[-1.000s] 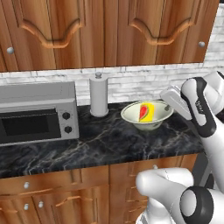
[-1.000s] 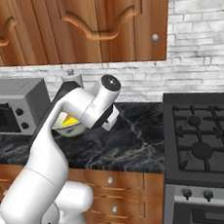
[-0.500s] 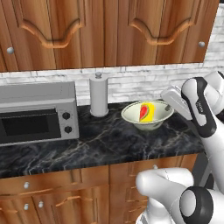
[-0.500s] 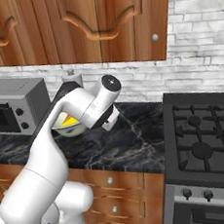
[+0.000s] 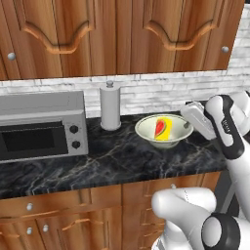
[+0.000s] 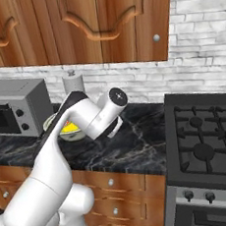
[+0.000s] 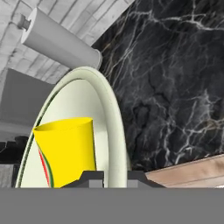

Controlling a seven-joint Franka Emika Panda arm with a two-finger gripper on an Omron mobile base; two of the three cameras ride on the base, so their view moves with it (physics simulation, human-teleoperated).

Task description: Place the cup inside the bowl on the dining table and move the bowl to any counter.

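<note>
The arm has shifted since the earlier pictures: both base views show the gripper lower now, so the arm has moved down, not held still. Left to right in the left base view, a grey microwave (image 5: 41, 126) stands at the far left of the counter (image 5: 97, 161), then an upright paper towel roll (image 5: 110, 106) against the brick wall, then the bowl (image 5: 163, 131) sitting on the black marble with the cup (image 5: 163, 128) lying inside it, and last the gripper (image 5: 196, 120) at the bowl's right rim. In the hand view the 2 dark fingertips (image 7: 89, 178) rise 1 on each side of the cream rim, so the gripper looks pinched on the bowl's wall, though how firmly I cannot tell. The right base view has the bowl mostly hidden behind the white arm, with a gas stove (image 6: 206, 139) well apart to the right. Judging from this, both parts of the task look met; only letting go and pulling clear seems left
</note>
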